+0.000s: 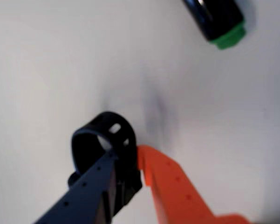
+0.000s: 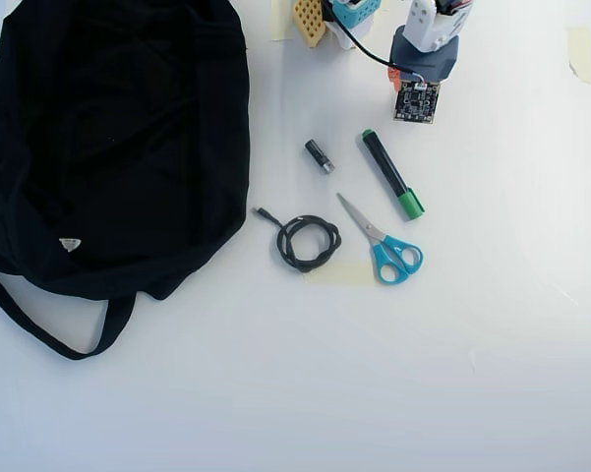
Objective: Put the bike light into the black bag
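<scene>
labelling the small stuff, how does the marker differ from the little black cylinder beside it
In the overhead view, the marker is much longer than the cylinder, which is a short stub. The marker ends in a green cap at its lower right; the cylinder ends in a silver tip there. The marker lies right of the cylinder, not touching it. Both have black bodies and lie flat on the white table, slanted the same way.

Overhead view: bag (image 2: 118, 147) at left, cylinder (image 2: 319, 155) right of bag, marker (image 2: 391, 174) right of cylinder, cable coil (image 2: 308, 242) below cylinder, scissors (image 2: 382, 241) right of coil, arm (image 2: 425, 49) at top; wrist view: bike light (image 1: 102, 144) btwn gripper (image 1: 128, 161) jaws, marker top right.
</scene>
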